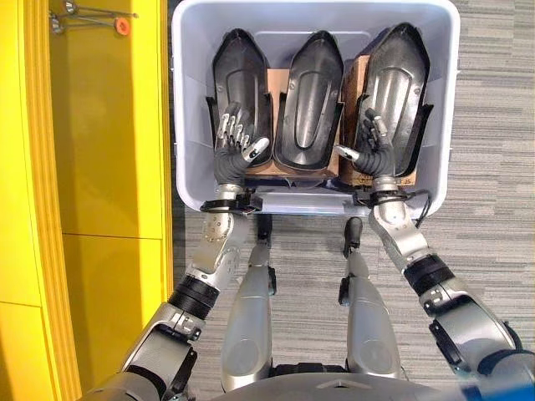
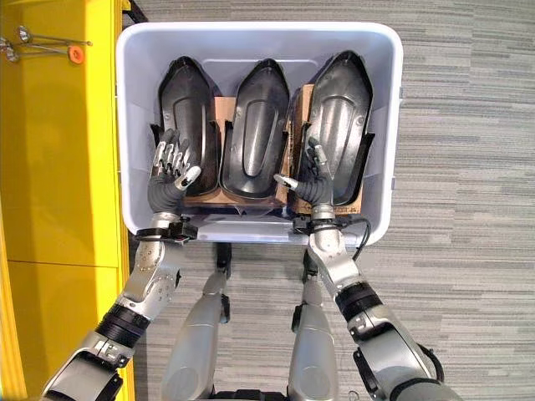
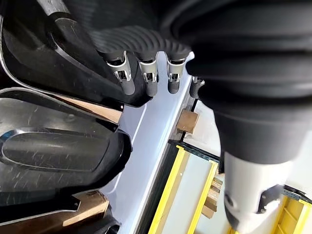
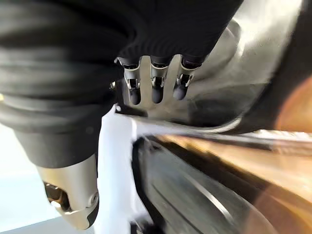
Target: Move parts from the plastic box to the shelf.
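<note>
Both hands were inside the plastic box (image 1: pixel 188 100): my left hand (image 1: pixel 236 142) over the left part (image 1: pixel 238 79), my right hand (image 1: pixel 372 146) over the right part (image 1: pixel 399 83), fingers apart and seemingly gripping nothing, probably poised for grasping. All parts lay there, the yellow shelf (image 1: pixel 100 125) beside it.

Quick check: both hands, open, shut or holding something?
Left hand: open, over the left part in the box.
Right hand: open, fingers on the right part.

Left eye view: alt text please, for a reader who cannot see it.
Both robot hands reach into a grey plastic box on the carpet, holding three black moulded parts with cardboard between them. The left hand rests open on the left part, the right hand on the right part; a yellow shelf stands left.
</note>
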Available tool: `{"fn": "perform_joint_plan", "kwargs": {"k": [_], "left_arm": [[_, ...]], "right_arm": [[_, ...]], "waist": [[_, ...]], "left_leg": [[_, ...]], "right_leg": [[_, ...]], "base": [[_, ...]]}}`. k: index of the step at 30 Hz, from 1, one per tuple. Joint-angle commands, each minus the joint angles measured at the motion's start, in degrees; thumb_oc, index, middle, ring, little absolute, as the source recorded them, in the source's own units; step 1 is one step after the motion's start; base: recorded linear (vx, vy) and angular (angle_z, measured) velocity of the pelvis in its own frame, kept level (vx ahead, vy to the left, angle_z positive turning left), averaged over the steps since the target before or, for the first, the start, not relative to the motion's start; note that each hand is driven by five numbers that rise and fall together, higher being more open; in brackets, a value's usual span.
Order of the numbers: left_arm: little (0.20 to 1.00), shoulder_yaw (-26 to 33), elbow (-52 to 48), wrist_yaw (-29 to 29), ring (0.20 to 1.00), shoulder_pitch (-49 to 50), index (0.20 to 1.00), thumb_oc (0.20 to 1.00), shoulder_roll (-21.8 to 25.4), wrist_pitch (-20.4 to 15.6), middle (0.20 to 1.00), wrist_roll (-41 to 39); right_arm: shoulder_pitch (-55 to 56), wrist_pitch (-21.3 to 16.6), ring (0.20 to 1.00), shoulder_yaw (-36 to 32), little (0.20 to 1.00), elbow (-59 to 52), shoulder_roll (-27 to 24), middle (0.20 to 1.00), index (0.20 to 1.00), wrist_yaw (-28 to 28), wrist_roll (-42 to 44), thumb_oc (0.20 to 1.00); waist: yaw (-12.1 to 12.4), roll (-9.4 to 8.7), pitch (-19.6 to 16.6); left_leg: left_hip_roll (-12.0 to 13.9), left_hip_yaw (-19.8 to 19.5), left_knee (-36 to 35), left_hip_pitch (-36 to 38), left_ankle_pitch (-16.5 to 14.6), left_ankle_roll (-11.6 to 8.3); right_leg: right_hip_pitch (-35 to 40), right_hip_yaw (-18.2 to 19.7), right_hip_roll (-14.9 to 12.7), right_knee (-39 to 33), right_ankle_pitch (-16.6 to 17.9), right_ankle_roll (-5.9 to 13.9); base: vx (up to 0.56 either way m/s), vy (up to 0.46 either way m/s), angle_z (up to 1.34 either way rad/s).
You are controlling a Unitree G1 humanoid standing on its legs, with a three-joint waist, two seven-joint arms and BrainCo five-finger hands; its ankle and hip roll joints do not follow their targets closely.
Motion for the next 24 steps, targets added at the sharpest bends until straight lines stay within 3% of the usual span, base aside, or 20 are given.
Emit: {"fn": "perform_joint_plan", "kwargs": {"k": [1,10,24], "left_arm": [[1.0,2.85,-3.5,1.01,1.0,-0.8,1.0,1.0,0.29,-3.05,1.0,2.56],[1.0,4.38,-5.74,1.53,1.0,1.21,1.0,1.0,1.55,-2.48,1.0,4.39],[1.0,4.63,-5.8,2.06,1.0,1.53,1.0,1.0,1.61,-2.95,1.0,4.97]], "right_arm": [[1.78,-4.83,1.0,-2.64,1.0,-5.08,-1.21,1.0,1.0,-2.24,-1.53,1.0],[7.64,-8.37,1.0,-11.16,1.0,-22.09,-2.83,1.0,1.0,-6.51,-7.18,1.0],[8.88,-7.45,1.0,-10.22,1.0,-16.78,-2.52,1.0,1.0,-7.47,-6.93,1.0]], "waist": [[-0.22,-1.78,-1.97],[-1.77,-2.71,-2.66],[-1.98,-2.58,-3.1]], "left_leg": [[1.87,1.0,5.43,-1.03,-3.12,-0.94],[2.13,1.58,4.92,-0.97,-3.07,-0.88],[1.93,1.86,4.7,-1.02,-3.08,-0.72]], "right_leg": [[-0.54,2.02,-2.12,6.84,-0.8,1.73],[-1.14,2.57,-1.67,6.7,-0.52,1.78],[-1.24,2.72,-1.53,6.4,-0.35,1.79]], "base": [[0.0,0.0,0.0],[0.0,0.001,-0.01],[0.0,-0.001,-0.01]]}}
